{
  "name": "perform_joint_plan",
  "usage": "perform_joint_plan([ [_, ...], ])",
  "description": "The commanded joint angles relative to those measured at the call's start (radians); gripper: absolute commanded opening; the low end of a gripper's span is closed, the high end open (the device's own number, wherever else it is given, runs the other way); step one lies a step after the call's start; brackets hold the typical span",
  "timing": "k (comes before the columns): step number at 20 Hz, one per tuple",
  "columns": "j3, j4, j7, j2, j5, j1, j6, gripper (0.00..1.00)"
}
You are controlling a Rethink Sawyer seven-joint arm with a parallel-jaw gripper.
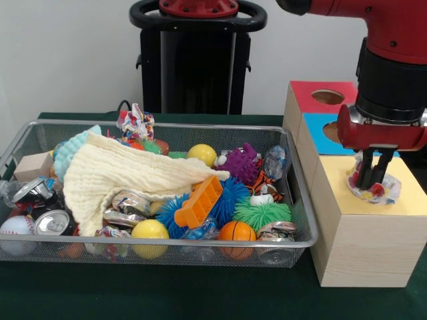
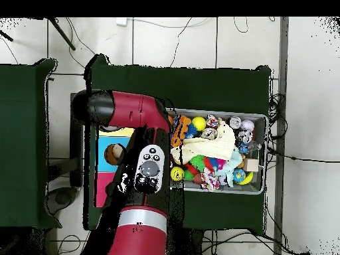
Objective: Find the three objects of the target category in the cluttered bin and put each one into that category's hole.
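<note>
Bundle (image 1: 375,188) sits over the yellow box (image 1: 363,230) hole, pinched by the end effector (image 1: 370,179), so one delivery is nearly done. Another bundle (image 1: 137,124) rests on the bin (image 1: 200,245) rim, far from that box; a third is in the bin, near the front.

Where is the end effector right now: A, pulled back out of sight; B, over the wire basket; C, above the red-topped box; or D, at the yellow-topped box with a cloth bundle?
D: in the front view the end effector is down at the yellow-topped box, its fingers in a printed cloth bundle sitting there.
</note>
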Motion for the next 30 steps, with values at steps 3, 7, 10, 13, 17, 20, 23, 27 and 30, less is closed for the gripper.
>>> perform_joint_plan([
  [3, 0.079, -0.002, 0.166, 0.090, 0.006, -0.038, 0.102, 0.00],
  [7, 0.074, -0.037, 0.164, 0.129, -0.003, -0.037, 0.088, 0.00],
  [10, 0.078, -0.079, 0.162, 0.172, -0.006, -0.037, 0.077, 0.00],
  [13, 0.082, -0.103, 0.154, 0.204, -0.014, -0.036, 0.064, 0.00],
  [17, 0.095, -0.128, 0.143, 0.239, -0.015, -0.041, 0.050, 0.00],
  [20, 0.099, -0.097, 0.144, 0.223, -0.013, -0.044, 0.051, 0.00],
  [23, 0.097, -0.080, 0.138, 0.209, -0.017, -0.046, 0.055, 0.00],
  [27, 0.098, -0.013, 0.149, 0.177, -0.014, -0.043, -0.002, 0.00],
  [30, 0.100, 0.027, 0.158, 0.158, -0.009, -0.043, -0.023, 0.00],
])
